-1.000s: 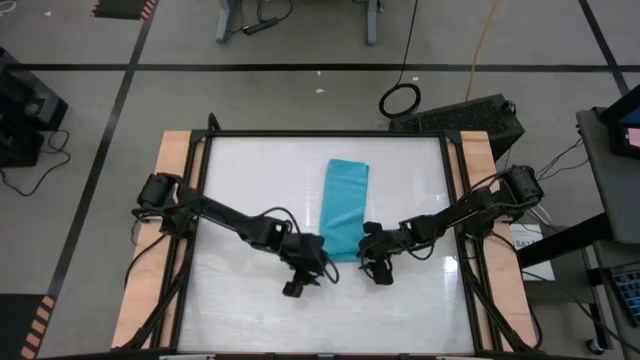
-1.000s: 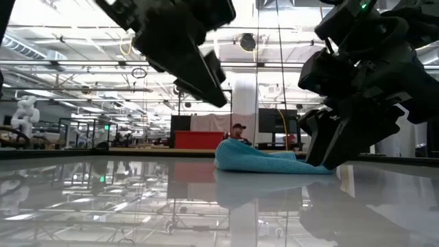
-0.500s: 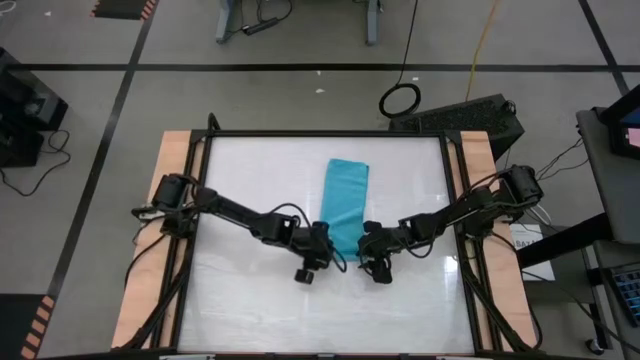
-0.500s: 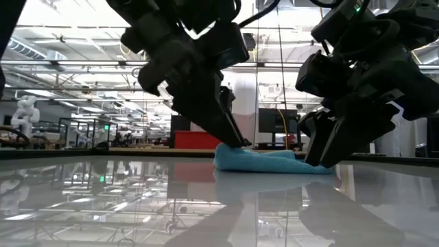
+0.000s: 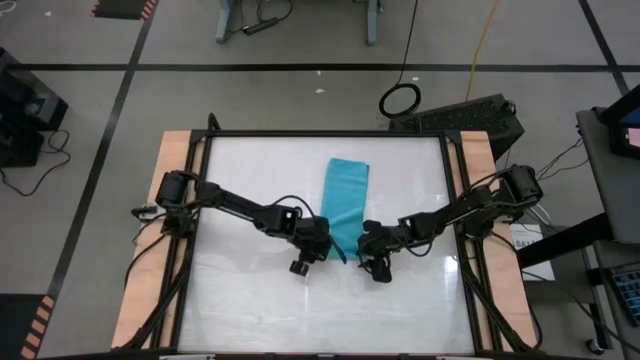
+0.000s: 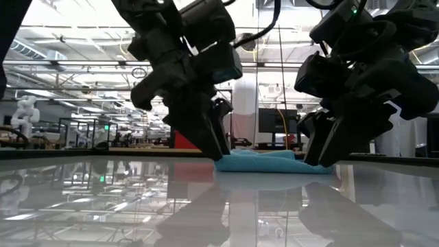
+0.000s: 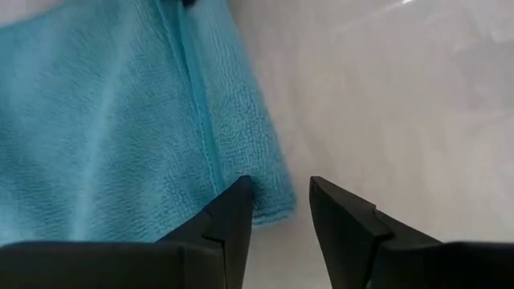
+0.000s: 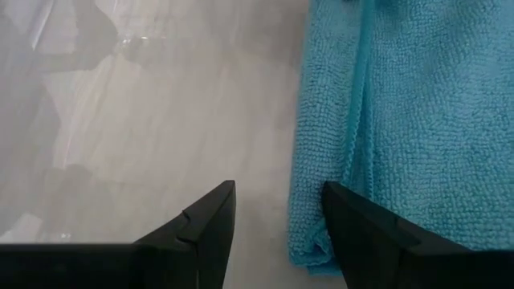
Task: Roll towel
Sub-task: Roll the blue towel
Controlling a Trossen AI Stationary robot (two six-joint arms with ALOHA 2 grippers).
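From above, the towel [image 5: 345,207] lay flat as a long strip in the middle of the white table [image 5: 250,300]. The left gripper [image 5: 318,243] sat at its 7 o'clock corner and the right gripper [image 5: 373,251] at 5 o'clock. Only the wrist views showed both grippers' fingers slightly apart, each pair straddling a towel corner; the arms hid those corners from above.

Towel [image 8: 401,120] nubby matt cloth; table [image 5: 250,300] glossy, reflective.

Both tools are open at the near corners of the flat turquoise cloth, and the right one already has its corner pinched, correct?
Not pinched. The right wrist view shows the right tool open, its fingers straddling the corner of the flat turquoise cloth without closing. The left tool is open at its corner too.
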